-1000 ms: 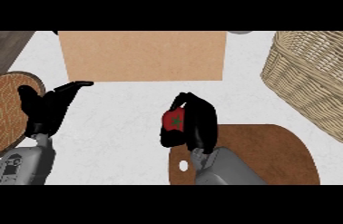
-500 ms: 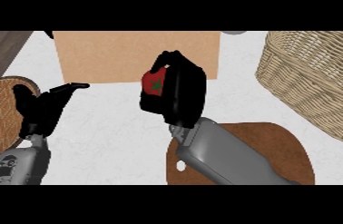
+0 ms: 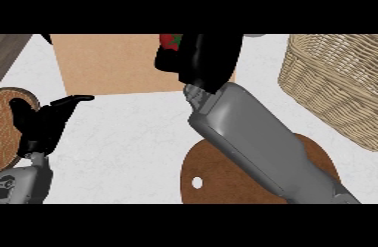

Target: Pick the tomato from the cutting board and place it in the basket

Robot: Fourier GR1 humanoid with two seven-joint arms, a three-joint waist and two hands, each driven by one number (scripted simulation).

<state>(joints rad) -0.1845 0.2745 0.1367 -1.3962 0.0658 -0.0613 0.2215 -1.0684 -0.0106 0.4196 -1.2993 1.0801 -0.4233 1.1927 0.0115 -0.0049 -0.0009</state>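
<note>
My right hand (image 3: 203,58) is raised high near the top of the head view, fingers curled round a red tomato (image 3: 170,41) with a green stem, of which only a small part shows at the hand's left. The hand hangs over the tan square mat (image 3: 111,63), left of the woven basket (image 3: 332,86) at the right edge. Below my grey forearm lies the round brown cutting board (image 3: 221,176), partly hidden by the arm. My left hand (image 3: 40,123) rests open at the left, fingers up.
A round wooden object (image 3: 9,121) sits at the left edge behind my left hand. The white counter (image 3: 125,141) stretches between the two arms. A grey object (image 3: 255,35) peeks in at the top, right of the right hand.
My right hand has lifted the tomato up and away from the cutting board, over the tan mat and nearer the top of the view. The left hand has barely moved.
</note>
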